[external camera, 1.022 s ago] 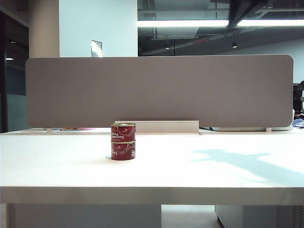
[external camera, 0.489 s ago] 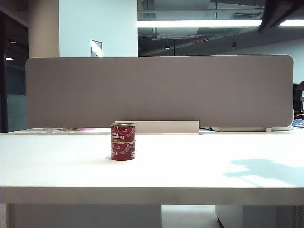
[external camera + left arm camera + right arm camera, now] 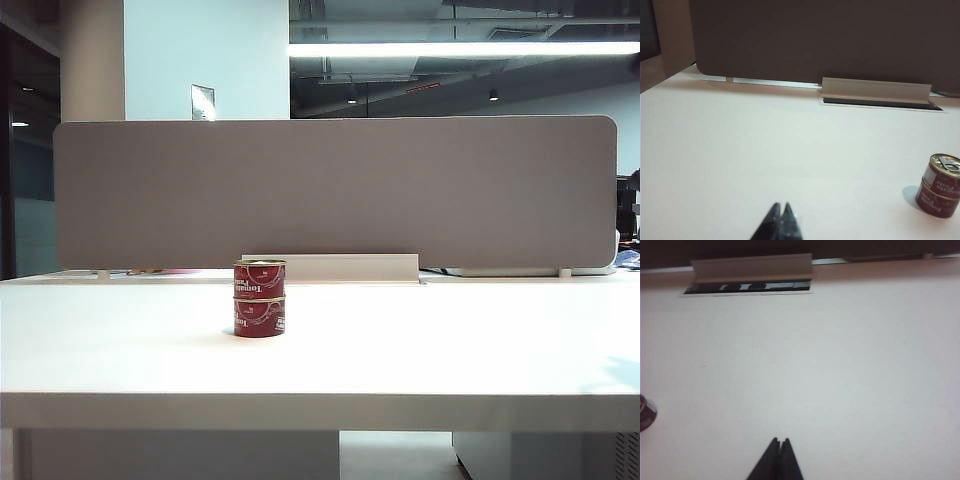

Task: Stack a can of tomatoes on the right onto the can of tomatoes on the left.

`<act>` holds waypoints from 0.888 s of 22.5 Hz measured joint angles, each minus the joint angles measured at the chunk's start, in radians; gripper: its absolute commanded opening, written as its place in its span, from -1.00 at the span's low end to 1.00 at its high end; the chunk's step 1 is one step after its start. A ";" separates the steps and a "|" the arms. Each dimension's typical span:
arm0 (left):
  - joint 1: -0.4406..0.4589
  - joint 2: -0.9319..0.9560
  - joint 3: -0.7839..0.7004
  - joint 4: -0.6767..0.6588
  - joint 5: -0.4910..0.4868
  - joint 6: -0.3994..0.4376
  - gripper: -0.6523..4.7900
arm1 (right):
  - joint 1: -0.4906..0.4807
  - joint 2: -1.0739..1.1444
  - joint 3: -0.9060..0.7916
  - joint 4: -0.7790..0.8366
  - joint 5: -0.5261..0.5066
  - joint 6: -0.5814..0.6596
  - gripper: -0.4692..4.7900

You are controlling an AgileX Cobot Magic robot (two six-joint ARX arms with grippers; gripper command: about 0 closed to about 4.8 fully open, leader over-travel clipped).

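since the earlier frame, arm shadow at lower right has shrunk to a patch at the right edge. top can (image 3: 260, 279) sits squarely on bottom can (image 3: 259, 317), centre-left. left gripper (image 3: 782, 212) and right gripper (image 3: 780, 445) clenched, empty; retreat clear.

table (image 3: 420, 350): white, broad top
divider panel (image 3: 335, 190): grey, upright along the table's far edge
cable tray (image 3: 345, 266): pale, at the panel's foot

Smooth, matt white tabletop (image 3: 450, 350); glossy red-labelled metal cans (image 3: 259, 298); matt grey cloth-like partition (image 3: 335, 190); matt black hands.
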 measured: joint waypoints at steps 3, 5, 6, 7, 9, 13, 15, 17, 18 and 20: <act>0.000 0.000 0.000 0.000 0.000 0.000 -0.78 | 0.000 -0.110 -0.097 0.021 0.011 0.010 -0.83; 0.000 0.000 0.000 0.000 0.000 0.000 -0.78 | 0.000 -0.176 -0.158 0.040 0.037 0.026 -0.83; 0.000 0.000 0.000 0.000 0.000 0.000 -0.78 | 0.000 -0.196 -0.176 0.040 0.048 0.036 -0.83; 0.000 0.000 0.000 0.000 0.000 0.000 -0.78 | 0.000 -0.214 -0.196 0.041 0.059 0.048 -0.83; 0.000 0.000 0.000 0.000 0.000 0.000 -0.78 | -0.001 -0.240 -0.235 0.041 0.063 0.062 -0.83; 0.000 0.000 0.000 0.000 0.000 0.000 -0.78 | 0.000 -0.288 -0.307 0.045 0.063 0.072 -0.83; 0.000 0.000 0.000 0.000 0.000 0.000 -0.78 | -0.004 -0.327 -0.352 0.047 0.062 0.084 -0.83; 0.000 0.000 0.000 0.000 0.000 0.000 -0.78 | -0.015 -0.351 -0.379 0.055 0.048 0.086 -0.83; 0.000 0.000 0.000 0.000 0.000 0.000 -0.78 | -0.037 -0.385 -0.411 0.065 0.024 0.088 -0.83; 0.000 0.000 0.000 0.000 0.000 0.000 -0.78 | -0.068 -0.438 -0.455 0.062 -0.004 0.089 -0.83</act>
